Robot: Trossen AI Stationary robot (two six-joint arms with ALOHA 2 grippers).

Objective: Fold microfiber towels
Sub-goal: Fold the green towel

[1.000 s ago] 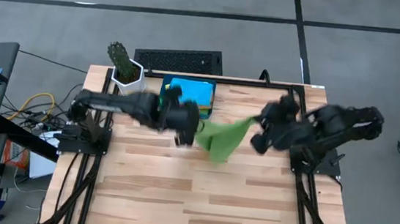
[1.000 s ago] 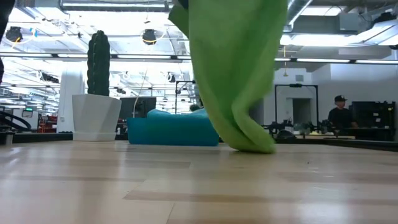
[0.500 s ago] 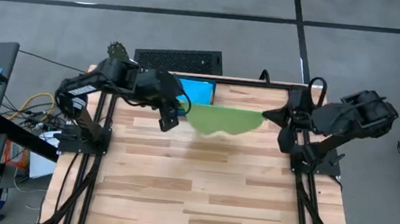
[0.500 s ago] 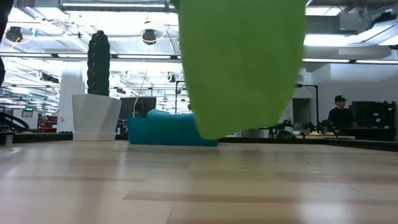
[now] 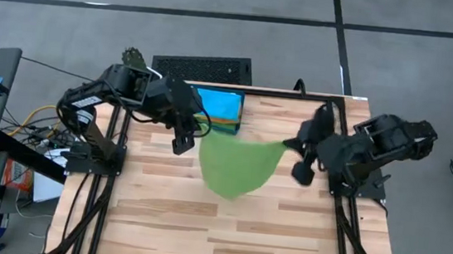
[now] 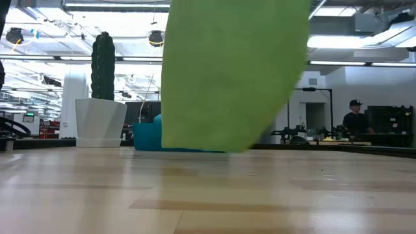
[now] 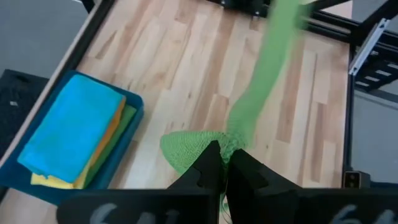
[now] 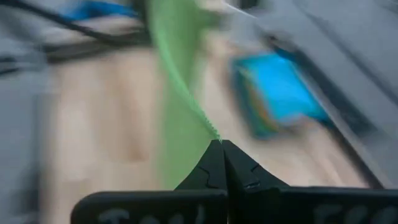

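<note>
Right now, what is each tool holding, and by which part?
Both hold the green towel: left tool and right tool each pinch an upper corner.

Robotics lab: open industrial ceiling (image 6: 364,26), workbenches w/ equipment (image 6: 383,138), person (image 6: 355,118) behind.

A cactus (image 6: 103,65) stands in a white pot (image 6: 99,121) at the table's (image 5: 225,227) far left corner, beside a teal tray (image 6: 144,138). A person (image 6: 355,119) sits beyond.
</note>
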